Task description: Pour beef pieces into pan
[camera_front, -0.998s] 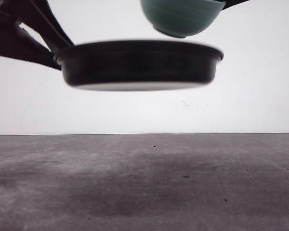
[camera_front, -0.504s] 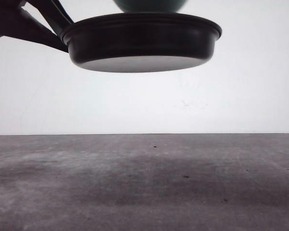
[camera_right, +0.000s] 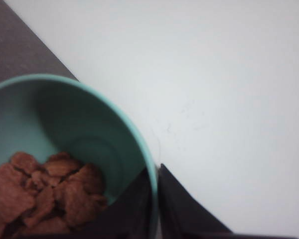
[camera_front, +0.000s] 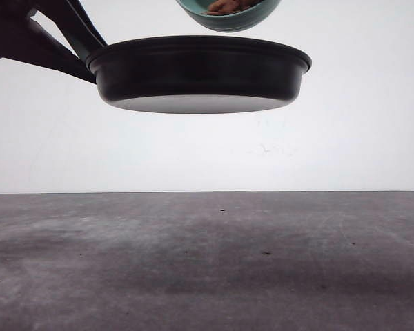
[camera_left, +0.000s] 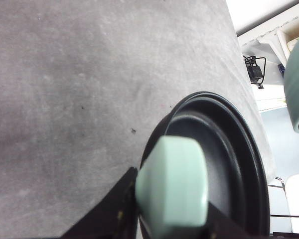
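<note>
The black pan hangs in the air well above the table. My left gripper is shut on its mint-green handle, with the pan's dark inside beyond it. Above and behind the pan's rim a teal bowl tilts toward the camera, holding reddish-brown beef pieces. My right gripper is shut on the bowl's rim, one finger inside and one outside. The beef pieces lie heaped in the bowl's low side.
The grey table stretches below, and a white wall stands behind it. The left arm's dark links reach in from the upper left. Past the table's far edge, white furniture and cables stand.
The pan rose and has since dropped back slightly. The bowl went up almost out of the front view and now tips toward the camera, so the beef shows inside it.
</note>
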`<state>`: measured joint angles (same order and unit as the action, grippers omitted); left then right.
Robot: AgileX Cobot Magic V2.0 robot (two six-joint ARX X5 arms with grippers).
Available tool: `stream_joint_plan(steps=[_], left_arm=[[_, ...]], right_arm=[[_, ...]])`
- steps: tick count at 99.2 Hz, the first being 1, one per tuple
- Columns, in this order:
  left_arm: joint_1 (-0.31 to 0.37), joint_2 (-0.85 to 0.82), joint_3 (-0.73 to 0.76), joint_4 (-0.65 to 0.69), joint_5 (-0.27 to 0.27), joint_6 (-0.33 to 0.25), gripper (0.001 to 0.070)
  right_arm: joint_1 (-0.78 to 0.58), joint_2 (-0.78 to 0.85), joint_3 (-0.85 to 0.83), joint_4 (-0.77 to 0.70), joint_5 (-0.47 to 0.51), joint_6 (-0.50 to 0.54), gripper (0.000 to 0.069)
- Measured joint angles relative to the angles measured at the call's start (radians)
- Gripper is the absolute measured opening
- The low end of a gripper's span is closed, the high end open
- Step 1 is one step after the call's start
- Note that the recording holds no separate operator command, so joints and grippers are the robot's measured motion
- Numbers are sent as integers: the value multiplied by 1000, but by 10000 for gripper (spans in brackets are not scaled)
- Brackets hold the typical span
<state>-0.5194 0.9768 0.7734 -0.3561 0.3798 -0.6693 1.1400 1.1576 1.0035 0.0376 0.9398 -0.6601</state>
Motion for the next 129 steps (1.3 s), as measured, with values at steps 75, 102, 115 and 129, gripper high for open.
stream_joint_plan(steps=[75, 102, 115, 129], left_arm=[[42, 0, 28, -14, -7, 1, 59], [55, 0, 57, -45, -7, 16, 59], [59, 0, 65, -45, -7, 24, 59], [59, 0, 65, -45, -9, 27, 59]], right_arm=[[83, 50, 0, 360, -88, -563, 12], [44, 88, -10, 364, -123, -563, 12], [46, 87, -10, 425, -162, -563, 12], [26, 90, -10, 424, -149, -563, 12]])
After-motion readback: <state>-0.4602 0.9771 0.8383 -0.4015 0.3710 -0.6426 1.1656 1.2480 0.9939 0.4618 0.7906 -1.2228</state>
